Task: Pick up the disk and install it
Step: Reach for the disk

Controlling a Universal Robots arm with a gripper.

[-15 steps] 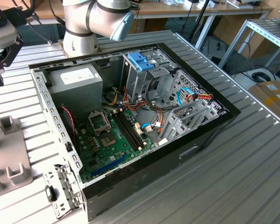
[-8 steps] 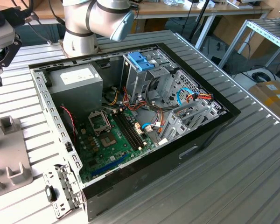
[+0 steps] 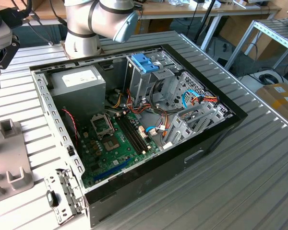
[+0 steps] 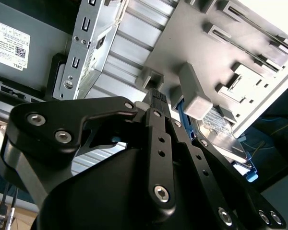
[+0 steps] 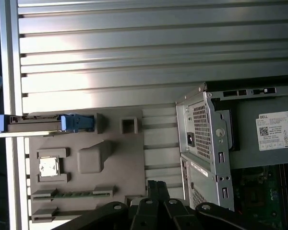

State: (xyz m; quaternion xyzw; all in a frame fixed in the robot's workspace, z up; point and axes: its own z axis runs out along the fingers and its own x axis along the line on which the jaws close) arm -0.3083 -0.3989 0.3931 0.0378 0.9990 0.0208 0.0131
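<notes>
- The grey fixture tray (image 3: 12,163) sits on the exterior view's left. Its slots hold parts where the arm can reach them.
- The disk (image 5: 33,125) appears to stand on edge in a slot along one side of the tray, which leaves its flat faces free for a pinch. Its long axis runs along the table's slats, and the end of its light-blue carrier rail (image 5: 77,123) points away from the case.
- The gripper (image 5: 157,186) hangs near the tray's case-side edge, well apart from the disk. Its fingers are drawn narrow with nothing between them.
- The computer case (image 3: 149,175) lies open in the middle, so its bays are reachable.
- The drive cage (image 3: 149,81), under its blue latch (image 3: 145,62), stands at the case's far side.
- The slatted table (image 3: 240,182) carries everything.
</notes>
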